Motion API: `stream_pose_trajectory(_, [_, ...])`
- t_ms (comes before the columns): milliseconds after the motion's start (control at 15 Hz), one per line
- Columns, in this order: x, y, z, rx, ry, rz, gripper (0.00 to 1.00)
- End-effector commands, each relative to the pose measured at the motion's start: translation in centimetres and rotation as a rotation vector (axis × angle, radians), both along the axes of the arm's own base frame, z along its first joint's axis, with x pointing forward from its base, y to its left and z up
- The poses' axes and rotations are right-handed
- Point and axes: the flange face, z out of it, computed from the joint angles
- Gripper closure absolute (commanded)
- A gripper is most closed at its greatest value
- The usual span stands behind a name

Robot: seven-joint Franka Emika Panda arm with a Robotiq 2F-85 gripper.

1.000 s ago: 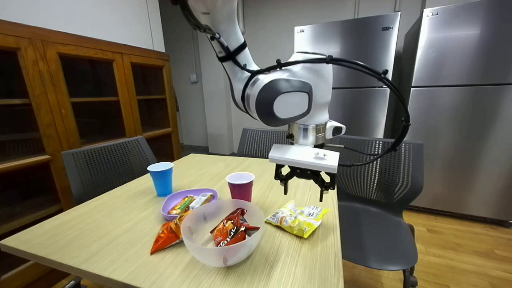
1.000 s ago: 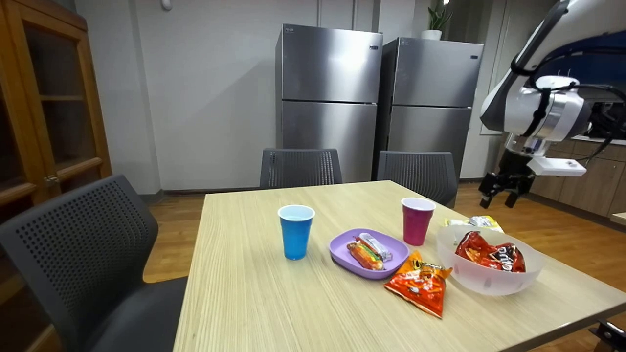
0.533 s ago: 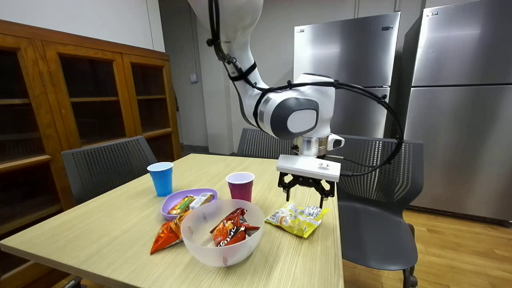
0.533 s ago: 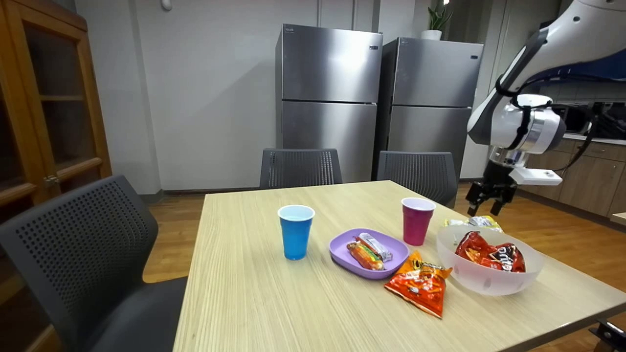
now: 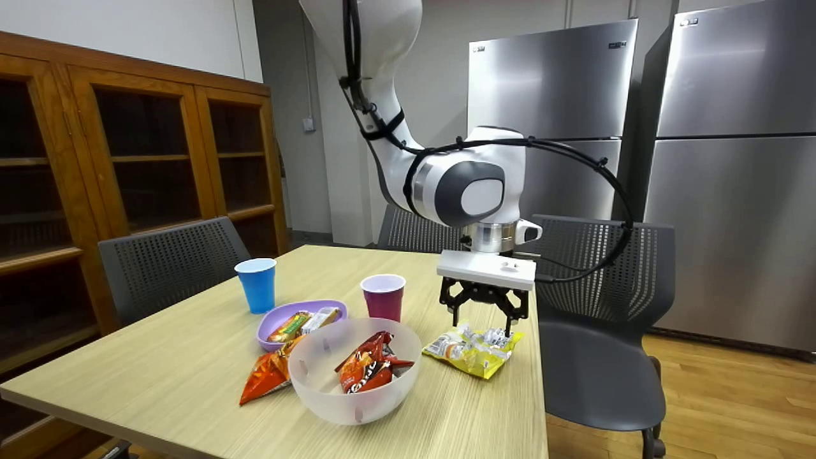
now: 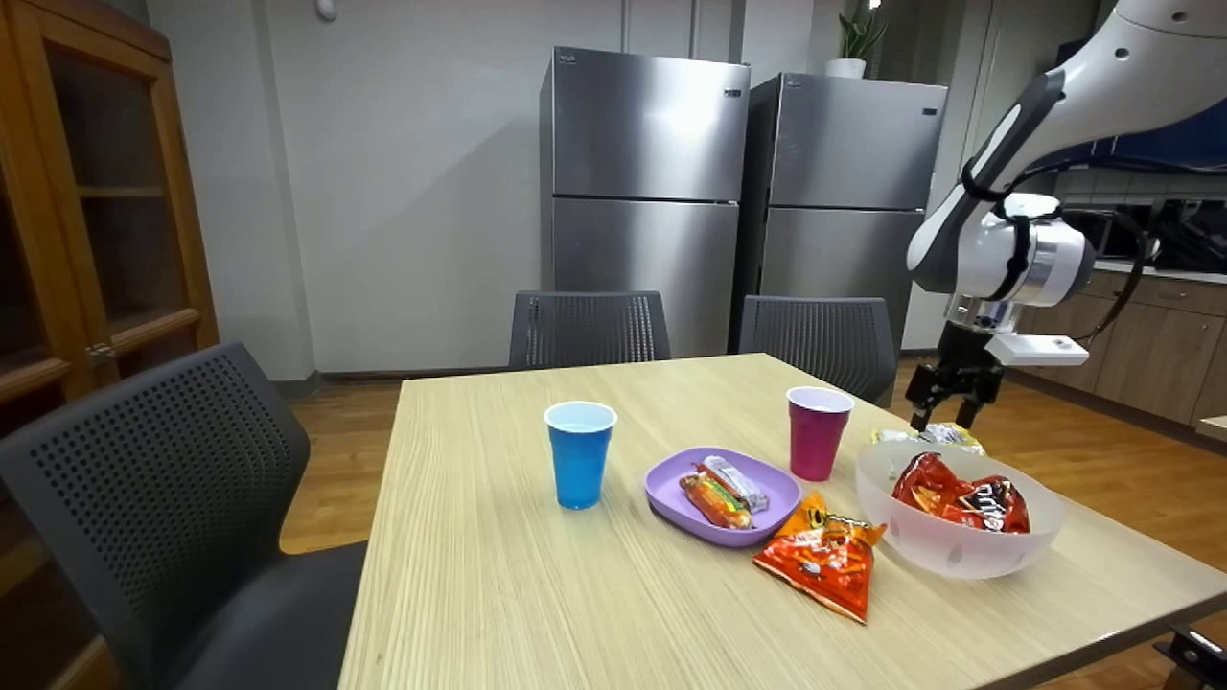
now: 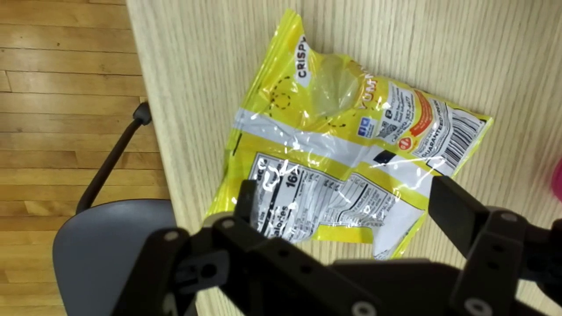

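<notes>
- Table: rectangular top with pale wood grain, bearing six items directly; positions as in an exterior view.
- Blue plastic cup: upright, far left.
- Purple dish: shallow, with rounded corners, just right of the blue plastic cup and nearer.
- Frosted bowl: round, translucent, nearest of the six.
- Maroon plastic cup: upright, white inside, right of the purple dish and beyond the frosted bowl.
- Orange-red snack bag: lying left of the frosted bowl, partly hidden by it; contact between them cannot be determined.
- Yellow snack bag: lying flat, just right of the frosted bowl, near the right table edge; nutrition facts upward in the wrist view.
</notes>
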Motion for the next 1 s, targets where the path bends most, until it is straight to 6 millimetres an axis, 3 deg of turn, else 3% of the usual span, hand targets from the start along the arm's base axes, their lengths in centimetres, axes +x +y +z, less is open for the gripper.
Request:
stream_pose_trajectory(0, [0.48, -0.26, -0.05, -0.002, 0.025, -0.043, 0.0])
stream_pose_trajectory(533, [0.38, -0.08, -0.25, -0.013, 0.044, -0.092, 0.0])
stream_pose_trajectory(600, [0.37, -0.08, -0.27, -0.015, 0.044, -0.09, 0.25])
stream_pose_trajectory(733, [0.34, -0.08, -0.31, -0.019, 0.047, -0.09, 0.32])
stream_pose_trajectory(933, [0.31, -0.11, -0.37, -0.021, 0.052, -0.094, 0.58])
